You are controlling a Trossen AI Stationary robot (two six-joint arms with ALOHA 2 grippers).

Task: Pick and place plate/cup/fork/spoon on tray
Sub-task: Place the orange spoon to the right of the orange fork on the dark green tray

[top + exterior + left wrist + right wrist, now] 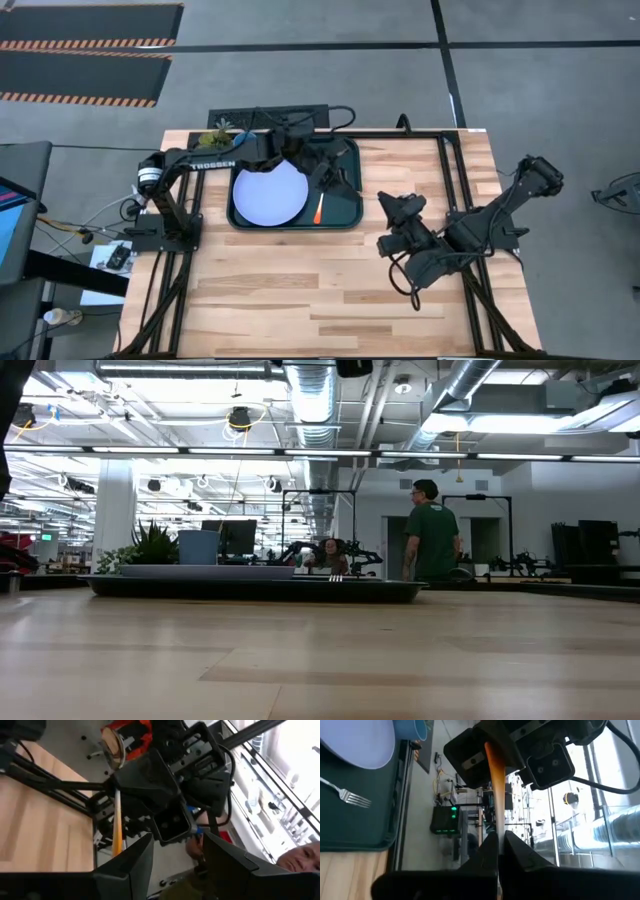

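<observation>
The dark green tray (345, 215) lies at the table's far middle. The lavender plate (268, 195) lies on it. The fork (318, 208) lies on the tray to the plate's right, and its tines show in the right wrist view (350, 796). The blue cup (410, 730) stands beyond the plate, under my left arm in the high view. My right gripper (498, 837) is shut on the spoon (493, 780), up in the air off the tray's right edge. My left gripper (177, 840) is open above the tray's right part. The spoon's handle end (117, 835) is beside one left finger, outside the gap. My right gripper pinches the spoon's metal neck between its two fingers. The handle runs on from the fingertips toward my left gripper. In the left wrist view the bowl (112, 747) sticks out past the right fingers. The spoon is lifted clear of table and tray.
Bare wooden table (300, 290) spreads in front of the tray. Black frame rails (455, 190) run along the table's right side. A small plant (218, 133) stands at the far left corner. A person in a green shirt (432, 540) stands in the room beyond the table.
</observation>
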